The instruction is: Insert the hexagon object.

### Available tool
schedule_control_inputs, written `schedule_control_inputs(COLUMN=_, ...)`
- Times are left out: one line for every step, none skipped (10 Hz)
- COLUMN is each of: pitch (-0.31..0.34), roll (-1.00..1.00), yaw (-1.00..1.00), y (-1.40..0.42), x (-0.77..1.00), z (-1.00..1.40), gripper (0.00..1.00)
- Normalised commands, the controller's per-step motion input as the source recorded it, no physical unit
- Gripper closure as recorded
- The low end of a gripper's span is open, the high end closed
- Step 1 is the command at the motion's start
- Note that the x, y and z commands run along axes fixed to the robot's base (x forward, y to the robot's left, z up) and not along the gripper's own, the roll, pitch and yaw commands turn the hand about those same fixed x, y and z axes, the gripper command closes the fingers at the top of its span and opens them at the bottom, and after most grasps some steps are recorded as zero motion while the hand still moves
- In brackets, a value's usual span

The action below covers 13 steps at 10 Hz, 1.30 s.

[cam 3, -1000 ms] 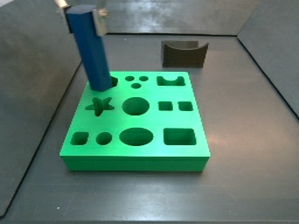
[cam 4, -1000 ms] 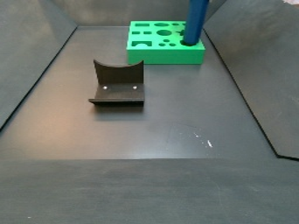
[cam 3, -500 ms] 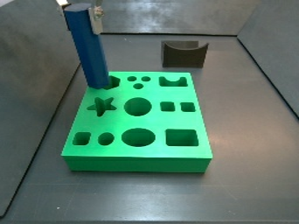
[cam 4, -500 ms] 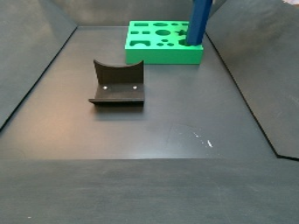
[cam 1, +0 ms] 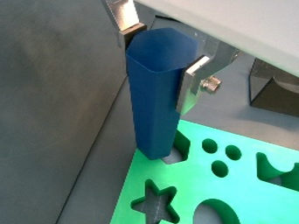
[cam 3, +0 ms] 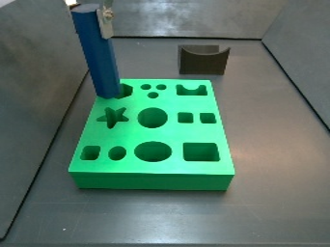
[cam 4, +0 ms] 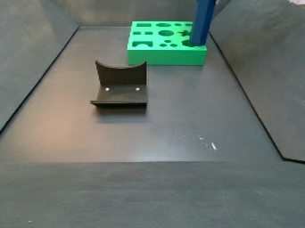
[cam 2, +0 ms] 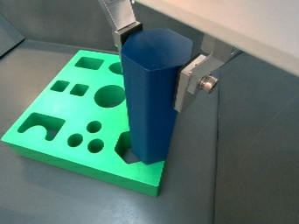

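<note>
The hexagon object is a long blue faceted bar [cam 3: 98, 63], standing nearly upright and leaning slightly. Its lower end sits only partly over the hole at a back corner of the green board [cam 3: 154, 179]. My gripper [cam 3: 88, 10] is at the bar's top end. In both wrist views the silver fingers press on opposite faces of the bar [cam 1: 158, 96] [cam 2: 152, 114], so the gripper [cam 1: 163, 57] [cam 2: 156, 57] is shut on it. In a side view the bar [cam 4: 202, 22] rises from the board [cam 4: 167, 57] out of the frame, and the gripper is hidden.
The board [cam 1: 193, 177] [cam 2: 84, 111] has several other shaped holes: a star, circles, squares and an arch. The dark fixture with a curved notch [cam 3: 204, 60] [cam 4: 119, 86] stands on the grey floor apart from the board. Grey walls border the floor.
Over the last second the bar and gripper shifted slightly and the bar leans about as much as before. Nothing visibly differs from half a second ago.
</note>
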Motion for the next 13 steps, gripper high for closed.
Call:
schedule_control_inputs(pitch=0.354, roll=0.2, yaw=0.0, y=-0.04, x=0.83, z=-0.05, gripper=1.0)
schedule_control_inputs(pitch=0.373, roll=0.07, yaw=0.02, y=0.0, x=0.8, z=0.12, gripper=1.0)
schedule_control_inputs(pitch=0.369, roll=0.07, yaw=0.01, y=0.0, x=0.8, z=0.26, gripper=1.0)
schedule_control_inputs(pitch=0.384, roll=0.06, yaw=0.03, y=0.0, x=0.77, z=0.27, gripper=1.0)
schedule_control_inputs(pitch=0.359, roll=0.16, yaw=0.13, y=0.0, x=0.78, z=0.0, gripper=1.0)
schedule_control_inputs(pitch=0.294, roll=0.22, yaw=0.03, y=0.0, x=0.79, z=-0.17, gripper=1.0)
schedule_control_inputs(pitch=0.144, roll=0.21, yaw=0.0, y=0.0, x=0.64, z=-0.28, gripper=1.0)
schedule_control_inputs(pitch=0.134, roll=0.14, yaw=0.0, y=0.0, x=0.69, z=-0.25, gripper=1.0)
schedule_control_inputs(pitch=0.076, roll=0.07, yaw=0.0, y=0.05, x=0.65, z=-0.25, gripper=1.0)
schedule_control_inputs(pitch=0.044, roll=0.04, yaw=0.0, y=0.04, x=0.6, z=-0.32, gripper=1.0)
schedule_control_inputs(pitch=0.0, roll=0.0, yaw=0.0, y=0.0, x=0.62, z=-0.44, gripper=1.0)
schedule_control_inputs(pitch=-0.076, roll=-0.03, yaw=0.0, y=0.02, x=0.45, z=-0.47, gripper=1.0)
schedule_control_inputs(pitch=-0.16, roll=0.0, yaw=0.0, y=0.0, x=0.17, z=-0.47, gripper=1.0)
